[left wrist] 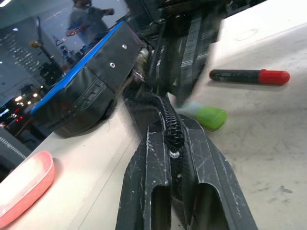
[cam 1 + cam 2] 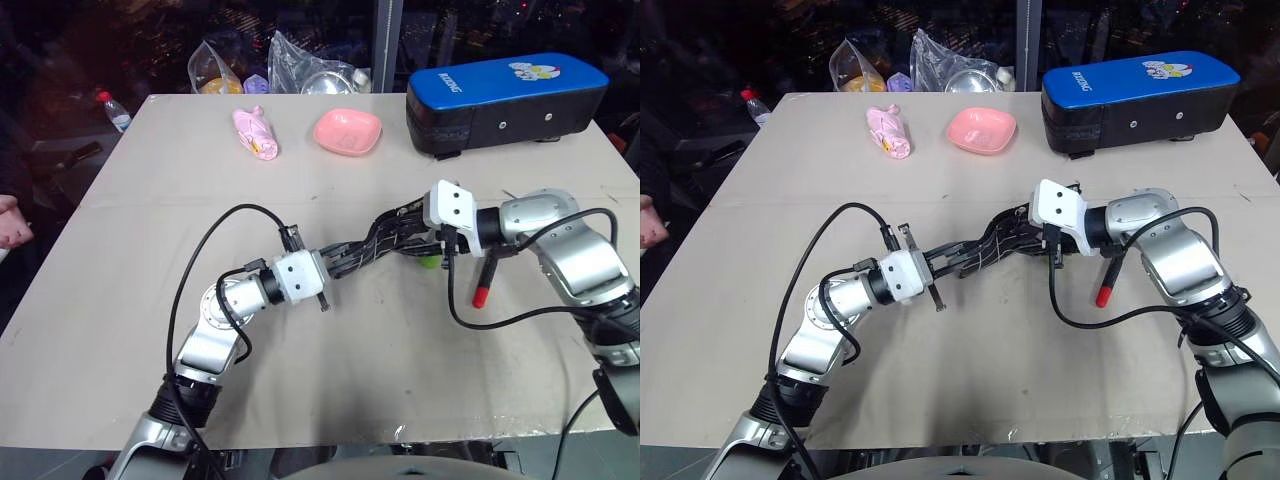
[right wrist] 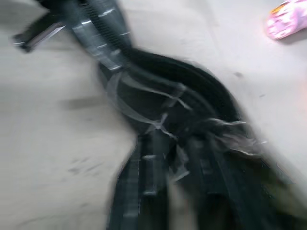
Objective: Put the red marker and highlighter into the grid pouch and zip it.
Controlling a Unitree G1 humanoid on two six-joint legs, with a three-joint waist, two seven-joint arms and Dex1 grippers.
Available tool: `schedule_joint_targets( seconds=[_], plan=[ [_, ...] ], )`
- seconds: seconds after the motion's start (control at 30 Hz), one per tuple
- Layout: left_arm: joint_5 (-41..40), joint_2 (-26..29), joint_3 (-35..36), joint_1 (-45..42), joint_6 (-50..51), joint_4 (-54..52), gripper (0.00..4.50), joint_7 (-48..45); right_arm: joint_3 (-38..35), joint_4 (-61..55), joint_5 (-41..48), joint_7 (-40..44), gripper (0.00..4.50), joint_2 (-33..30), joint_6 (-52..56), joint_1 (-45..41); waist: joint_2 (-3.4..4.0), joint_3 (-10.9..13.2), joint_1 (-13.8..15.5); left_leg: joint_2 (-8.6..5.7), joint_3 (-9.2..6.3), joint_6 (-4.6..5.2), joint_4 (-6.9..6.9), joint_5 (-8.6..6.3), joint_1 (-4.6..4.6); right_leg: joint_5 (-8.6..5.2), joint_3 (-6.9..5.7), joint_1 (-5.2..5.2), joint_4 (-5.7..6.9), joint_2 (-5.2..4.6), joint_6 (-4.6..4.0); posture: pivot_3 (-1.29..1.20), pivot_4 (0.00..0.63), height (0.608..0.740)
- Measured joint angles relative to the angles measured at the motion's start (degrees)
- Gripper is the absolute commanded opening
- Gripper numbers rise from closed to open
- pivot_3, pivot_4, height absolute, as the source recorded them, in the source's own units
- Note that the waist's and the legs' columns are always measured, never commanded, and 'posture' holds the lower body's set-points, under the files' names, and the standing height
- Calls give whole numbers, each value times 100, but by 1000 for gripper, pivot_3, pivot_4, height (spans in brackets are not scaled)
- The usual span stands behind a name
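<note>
Left gripper (image 1: 175, 158) level, clamping grid pouch (image 2: 375, 240)

Blue-black case (image 2: 505, 100), pink dish (image 2: 347, 131), pink packet (image 2: 255, 133) on table (image 2: 120, 260).

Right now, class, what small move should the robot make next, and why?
Probably draw the right tool away to the right to pull the grid pouch straight: the highlighter and the red marker lie on the table outside the grid pouch, which the left tool holds clamped.
</note>
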Motion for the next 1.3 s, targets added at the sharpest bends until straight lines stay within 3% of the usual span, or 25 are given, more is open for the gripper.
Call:
schedule_joint_targets(
  seconds=[0.1, 0.3, 0.4, 0.57, 0.8, 1.0, 1.3],
  plan=[
    [-22, -10, 48, 13, 24, 0, 0, 29, -253, -96, 208, 72, 3165, -165, 181, 92, 0, 0, 5, 0, 0, 0, 0, 0, 0, 0, 1, 0, 0, -1, 0, 0, 150, 734],
    [-36, -18, 47, 14, 32, 6, 0, 15, -1352, -315, 1242, -29, 3165, -412, 1237, 87, -1, 1, 1, 2, 0, 0, 0, 0, 0, 0, 5, 0, 0, -13, -2, 0, 150, 734],
    [-34, -21, 43, 10, 30, 17, 0, -3, -1618, -93, 1360, -392, 2419, -379, 1511, -190, -1, 1, -6, 7, 2, -1, -1, 0, 3, -1, 11, -1, -1, -14, -4, 0, 150, 734],
    [9, -24, 38, -6, -11, 29, 0, -62, -1520, 158, 1272, -739, 45, -311, 1603, -251, -1, 1, 3, 7, 5, 0, -3, -1, 1, 0, 11, -1, -1, -12, -3, 0, 150, 734],
    [14, -31, 36, -8, -15, 29, 0, -76, -1431, 105, 1326, -691, 45, -316, 1590, -11, -1, 1, 2, 6, 6, 0, -2, -1, 1, 0, 10, -1, -1, -5, -3, 0, 150, 734],
    [14, -36, 37, -7, -20, 37, 0, -87, -1413, -137, 1257, -295, 45, -780, 1269, 440, -1, 2, 1, 4, 9, 0, 0, -1, 1, 0, 11, -1, -1, -2, -2, 0, 150, 734],
    [15, -31, 37, -16, -71, 85, 0, -143, -1316, 181, 841, -577, 45, -749, 1054, 457, -1, 2, 2, 6, 13, 0, -1, -1, 3, 0, 14, -1, -2, 1, -1, 0, 150, 734]
  ],
)
